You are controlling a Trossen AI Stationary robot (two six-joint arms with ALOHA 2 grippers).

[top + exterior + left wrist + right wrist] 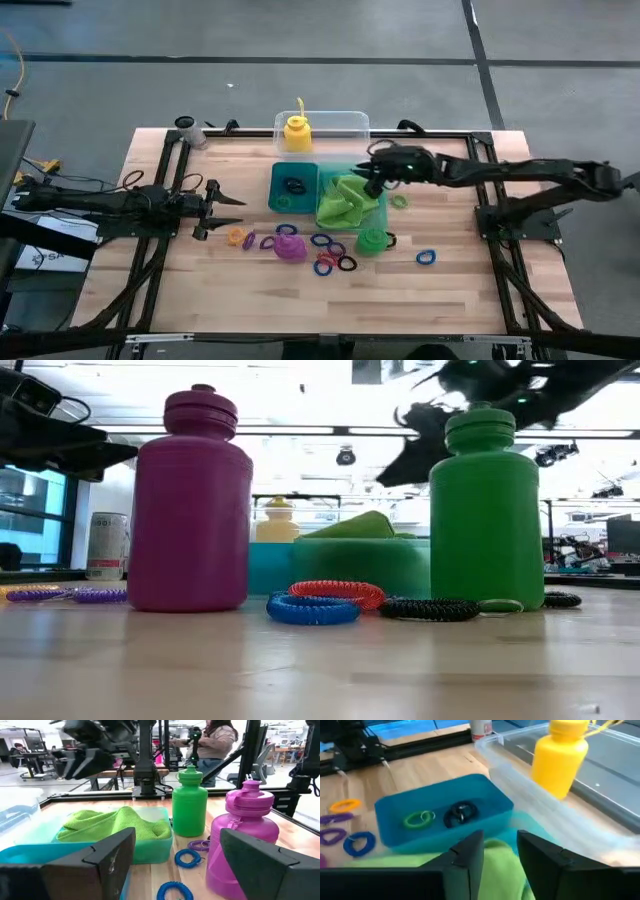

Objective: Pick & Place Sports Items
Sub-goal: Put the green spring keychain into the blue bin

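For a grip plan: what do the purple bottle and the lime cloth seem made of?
Purple bottle: probably plastic, smooth with a soft sheen, moulded cap. Lime cloth: soft, fuzzy fabric, possibly microfibre; it lies rumpled in folds.

Bright ceiling lights are washing out the room behind my table (320,660) in the low view, turning my arms into dark silhouettes. Soft, short shadows are lying under the rings (313,609). My own fingers (112,855) are blurring close to the wrist cameras.

Three bottles are counted: yellow bottle (296,131), purple bottle (290,247), green bottle (372,240); one lime cloth (345,198); one clear tub (345,124).
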